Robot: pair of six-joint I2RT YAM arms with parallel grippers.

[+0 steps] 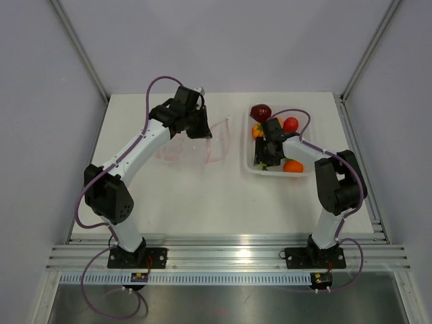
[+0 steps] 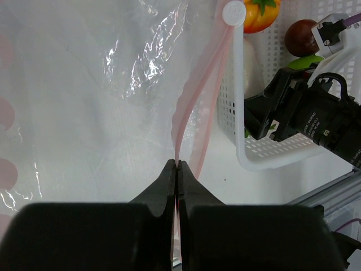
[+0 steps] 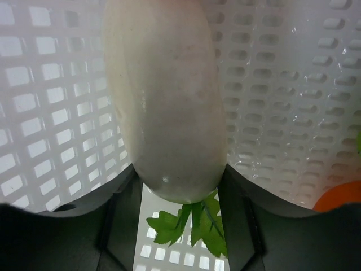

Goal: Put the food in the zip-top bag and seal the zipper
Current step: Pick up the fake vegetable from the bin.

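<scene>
The zip-top bag (image 1: pixel 183 150) lay on the table (image 1: pixel 202 199), left of the tray (image 1: pixel 247 150) holding the food (image 1: pixel 291 124). The left end effector (image 2: pixel 177 165) pinched the zipper (image 2: pixel 190 110); the right end effector (image 3: pixel 178 192) flanked a vegetable (image 3: pixel 166 96) inside the tray.

A white table (image 1: pixel 202 202) is carrying two things directly on its surface. The clear, crinkled zip-top bag (image 1: pixel 179 150) is lying toward the far side, left of centre. A white perforated basket (image 1: pixel 247 160) is sitting just beside the bag on its right, close to the far right corner.
</scene>
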